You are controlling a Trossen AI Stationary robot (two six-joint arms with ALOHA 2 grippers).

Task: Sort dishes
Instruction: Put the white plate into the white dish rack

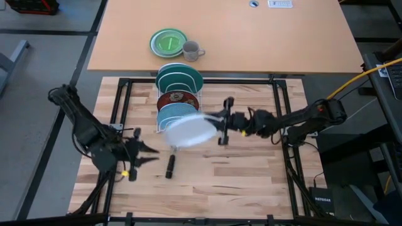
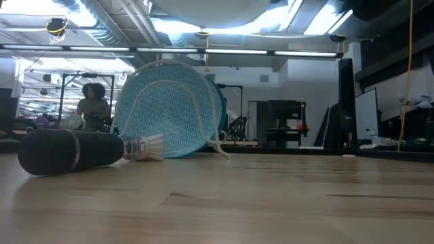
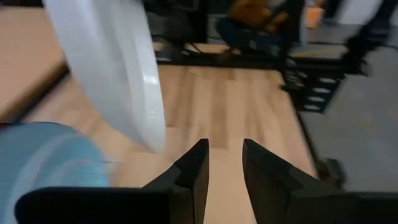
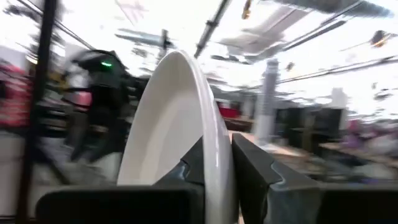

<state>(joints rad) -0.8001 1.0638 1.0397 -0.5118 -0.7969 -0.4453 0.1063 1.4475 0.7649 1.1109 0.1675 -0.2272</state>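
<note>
Right gripper: note its fingers pinch the white plate by the rim, holding it above the table beside the rack containing the teal, red and light blue plates. Left gripper moves, partly open, near the table's left.

"NETGEAR" on black box, floor beside table

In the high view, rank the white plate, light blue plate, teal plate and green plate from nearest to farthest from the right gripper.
From the right gripper:
1. White plate, clamped in its fingers.
2. Light blue plate, front of the rack.
3. Teal plate, back of the rack.
4. Green plate, far table.
</note>
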